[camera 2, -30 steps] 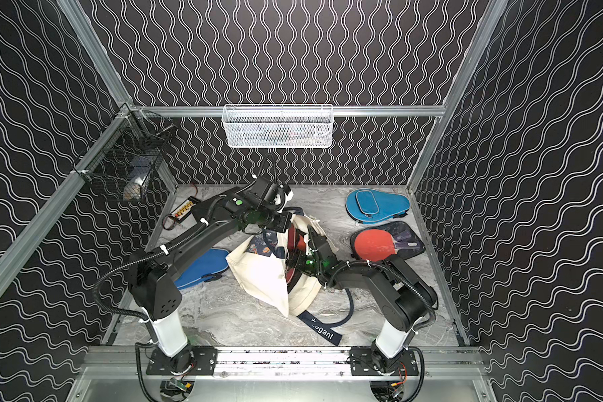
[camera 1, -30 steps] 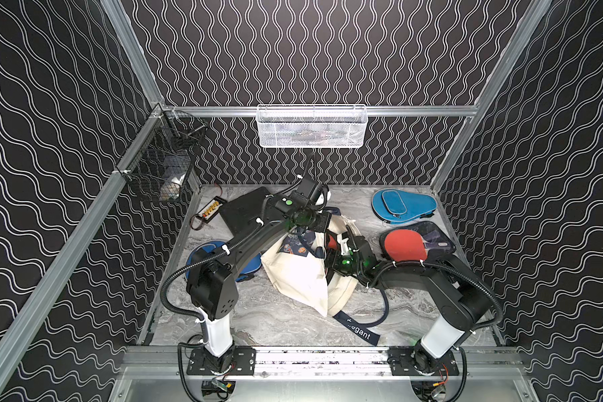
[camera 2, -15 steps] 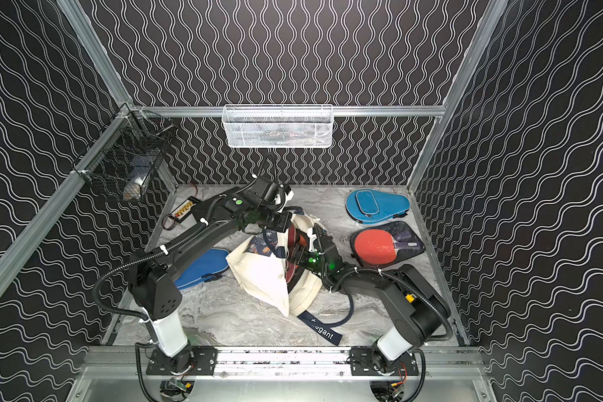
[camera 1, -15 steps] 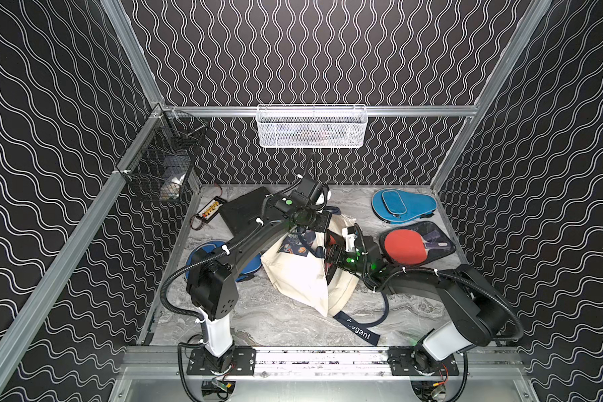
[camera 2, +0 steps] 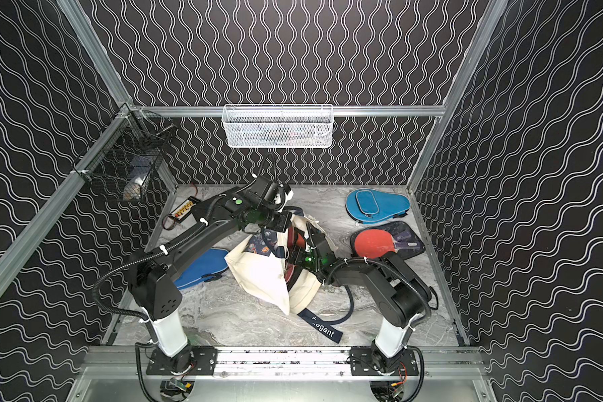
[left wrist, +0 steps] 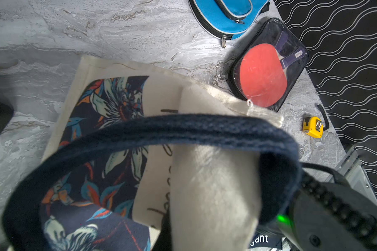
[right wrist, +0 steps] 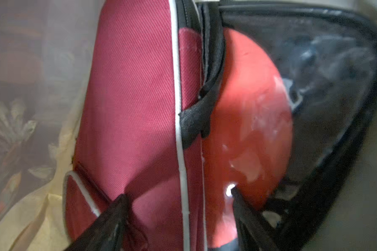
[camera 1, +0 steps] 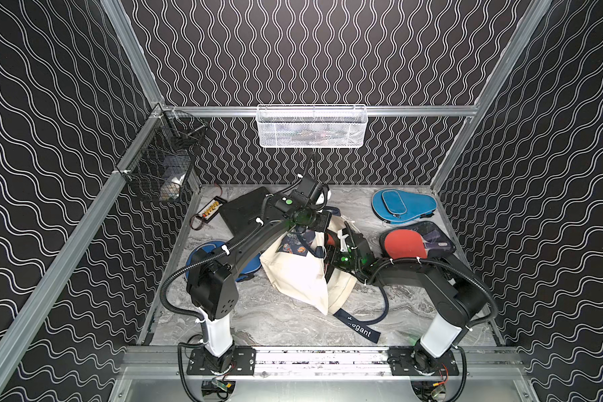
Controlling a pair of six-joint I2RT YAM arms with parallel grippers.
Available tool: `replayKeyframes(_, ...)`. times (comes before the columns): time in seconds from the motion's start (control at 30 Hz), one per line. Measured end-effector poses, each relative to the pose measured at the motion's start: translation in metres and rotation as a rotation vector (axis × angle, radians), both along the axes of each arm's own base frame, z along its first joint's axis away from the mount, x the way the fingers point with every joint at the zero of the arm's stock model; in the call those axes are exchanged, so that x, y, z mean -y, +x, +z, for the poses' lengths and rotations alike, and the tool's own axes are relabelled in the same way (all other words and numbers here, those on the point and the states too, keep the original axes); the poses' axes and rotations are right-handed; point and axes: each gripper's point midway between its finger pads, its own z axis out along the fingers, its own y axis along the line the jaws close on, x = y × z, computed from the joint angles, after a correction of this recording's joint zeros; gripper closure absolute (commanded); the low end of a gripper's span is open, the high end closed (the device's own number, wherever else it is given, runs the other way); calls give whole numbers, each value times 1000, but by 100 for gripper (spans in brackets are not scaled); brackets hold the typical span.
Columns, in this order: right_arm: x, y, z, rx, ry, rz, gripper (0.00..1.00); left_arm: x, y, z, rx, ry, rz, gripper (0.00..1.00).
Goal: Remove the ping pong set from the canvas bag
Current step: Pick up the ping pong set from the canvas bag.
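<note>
Pinching the bag's [camera 1: 293, 275] strap [left wrist: 194, 128] tight in our left gripper [camera 1: 324, 224], we have our right gripper [right wrist: 177, 194] inside, jaws wide astride the red case [right wrist: 135, 97].

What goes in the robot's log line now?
left jaws: shut on navy strap | right jaws: open at red case | red case: inside canvas bag

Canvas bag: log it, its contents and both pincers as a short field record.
bag: canvas bag, slumped, mouth lifted open
left pincer: shut on the navy strap, holding the mouth up
right pincer: open, inside the bag, jaws straddling the red case's edge
in bag: red case; clear pouch with a red paddle, beside it
outside bag: second paddle pouch; light blue case; dark blue case
</note>
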Motion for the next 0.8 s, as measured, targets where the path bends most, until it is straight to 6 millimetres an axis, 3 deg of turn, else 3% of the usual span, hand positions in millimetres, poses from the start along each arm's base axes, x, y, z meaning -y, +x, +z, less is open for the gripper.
replayKeyframes(0.33, -13, -5, 23, 59, 95, 67, 24, 14, -6, 1, -2, -7, -32, 100)
replayKeyframes(0.5, -18, -3, 10, 45, 100, 87, 24, 14, -6, 3, -1, -8, -33, 100)
replayKeyframes(0.63, -27, -1, 12, 58, 171, 105, 25, 13, -5, 1, -3, 1, -27, 100)
replayKeyframes(0.8, -25, -10, 16, 54, 214, 109, 31, 14, -6, 2, -6, -3, -32, 100)
